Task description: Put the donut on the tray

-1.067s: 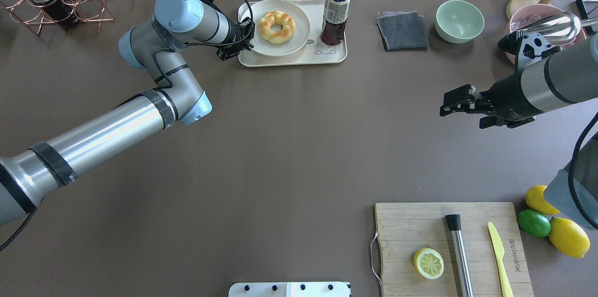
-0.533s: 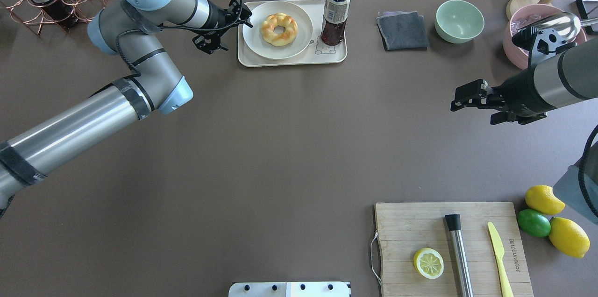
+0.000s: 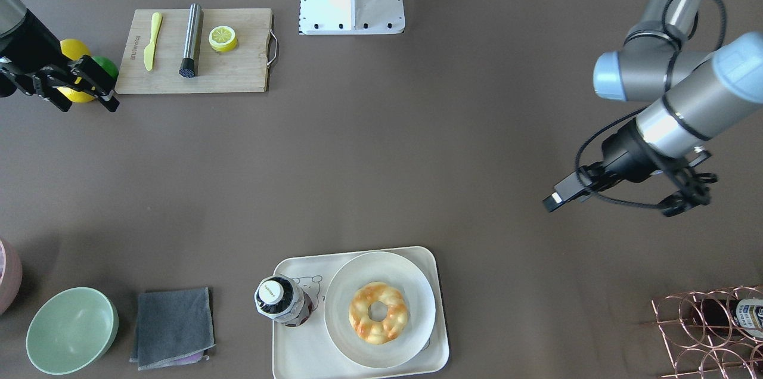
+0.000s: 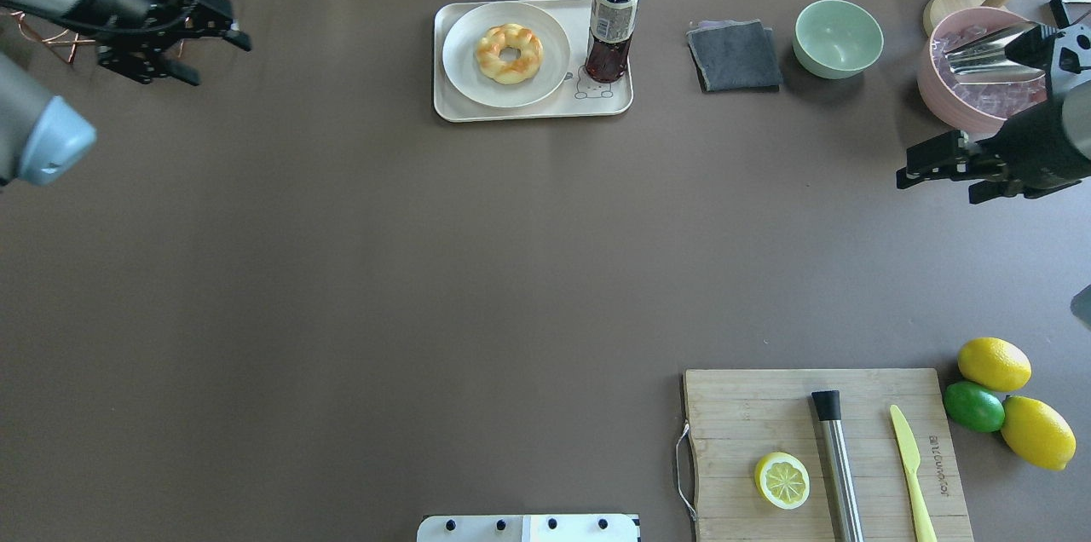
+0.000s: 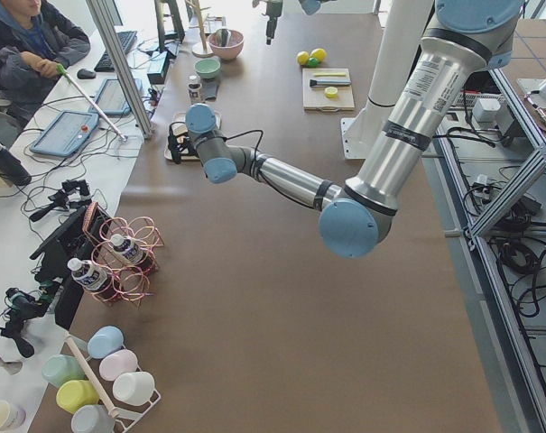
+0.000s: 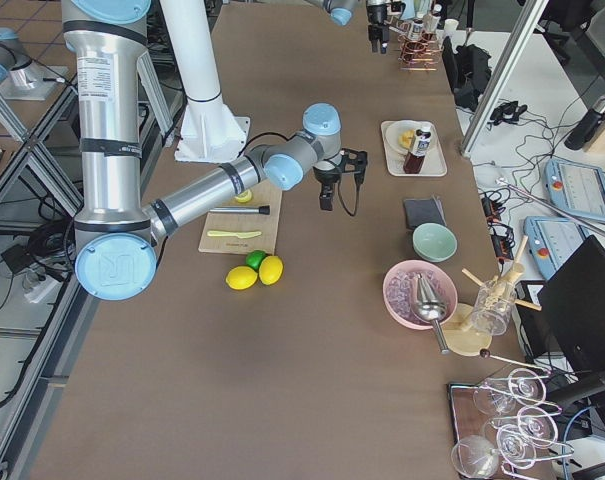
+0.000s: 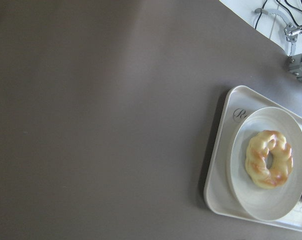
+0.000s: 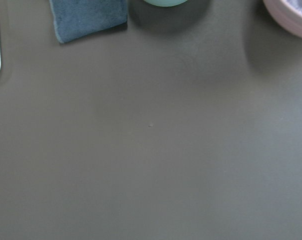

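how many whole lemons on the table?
2. One lemon lies right of the cutting board, beyond the lime; the other lemon lies nearer the robot. The cut half on the board isn't counted.

The left arm stood bent far out to its own side, and the left gripper pointed mostly down with its jaws parted, holding nothing. Across the way, the right arm reached inward, and the right gripper was likewise spread and empty.
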You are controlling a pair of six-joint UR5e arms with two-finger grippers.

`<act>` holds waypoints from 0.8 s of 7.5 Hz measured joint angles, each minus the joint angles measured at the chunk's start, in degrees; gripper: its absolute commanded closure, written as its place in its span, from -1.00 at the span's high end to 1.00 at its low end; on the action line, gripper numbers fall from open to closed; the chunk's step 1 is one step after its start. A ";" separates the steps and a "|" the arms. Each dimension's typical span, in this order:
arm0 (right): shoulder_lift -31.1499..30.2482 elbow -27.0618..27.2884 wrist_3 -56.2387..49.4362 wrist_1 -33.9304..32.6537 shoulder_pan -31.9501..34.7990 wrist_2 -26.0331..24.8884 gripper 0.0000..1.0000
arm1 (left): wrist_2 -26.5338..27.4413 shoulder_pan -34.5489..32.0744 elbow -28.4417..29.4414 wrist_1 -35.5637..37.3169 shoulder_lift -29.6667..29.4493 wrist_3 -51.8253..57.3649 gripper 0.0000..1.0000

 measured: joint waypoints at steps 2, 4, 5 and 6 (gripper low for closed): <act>-2.76 -3.73 -13.02 -0.05 8.03 5.10 1.00 | -6.14 -7.71 -4.11 0.59 12.03 21.52 0.65; -5.36 -9.28 -28.81 -0.41 17.65 9.53 1.00 | -6.71 -15.37 -4.51 7.77 18.22 47.87 0.73; -6.23 -12.52 -36.85 -0.61 21.87 10.71 1.00 | -4.86 -19.43 -4.76 14.17 19.23 61.83 0.73; -6.68 -15.96 -43.92 -0.69 25.09 11.14 1.00 | -1.83 -22.55 -5.63 21.03 19.63 73.62 0.74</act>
